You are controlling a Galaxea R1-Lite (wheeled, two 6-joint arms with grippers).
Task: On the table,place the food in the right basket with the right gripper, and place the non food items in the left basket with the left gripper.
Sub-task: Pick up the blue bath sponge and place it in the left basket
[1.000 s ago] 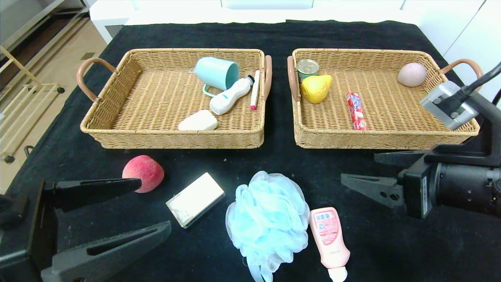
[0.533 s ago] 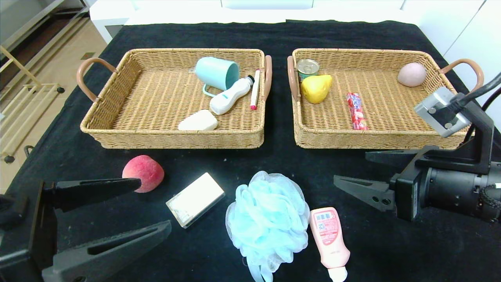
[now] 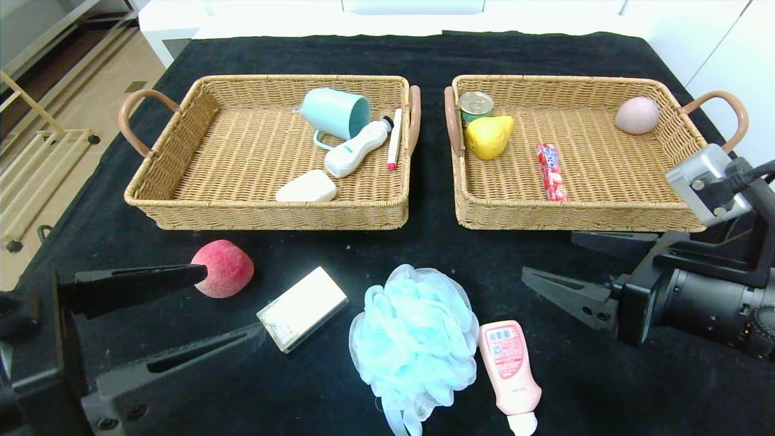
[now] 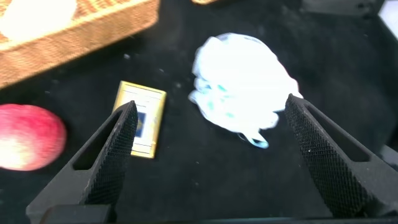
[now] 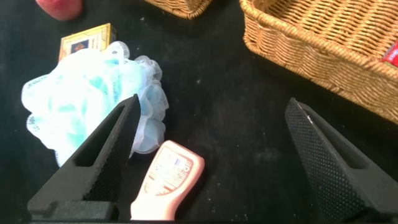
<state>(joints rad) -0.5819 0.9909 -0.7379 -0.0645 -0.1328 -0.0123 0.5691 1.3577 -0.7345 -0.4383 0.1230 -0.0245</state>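
A red peach (image 3: 223,268), a gold-edged box (image 3: 302,308), a light blue bath pouf (image 3: 415,339) and a pink bottle (image 3: 510,367) lie on the black table in front of the baskets. My left gripper (image 3: 233,303) is open and empty at the near left, its fingers either side of the gap between peach and box. In the left wrist view the gripper (image 4: 211,106) faces the box (image 4: 140,120) and pouf (image 4: 242,81). My right gripper (image 3: 550,255) is open and empty, right of the pouf and above the pink bottle (image 5: 168,180).
The left basket (image 3: 181,206) holds a teal cup, a white bottle, a marker and a soap bar. The right basket (image 3: 484,215) holds a can, a yellow pear, a red candy pack and a pink egg-shaped item. The table edge runs along the left.
My left gripper has shifted a little forward, its fingertips closer to the peach and box. My right arm has drifted slightly right and lower. The objects have not moved.
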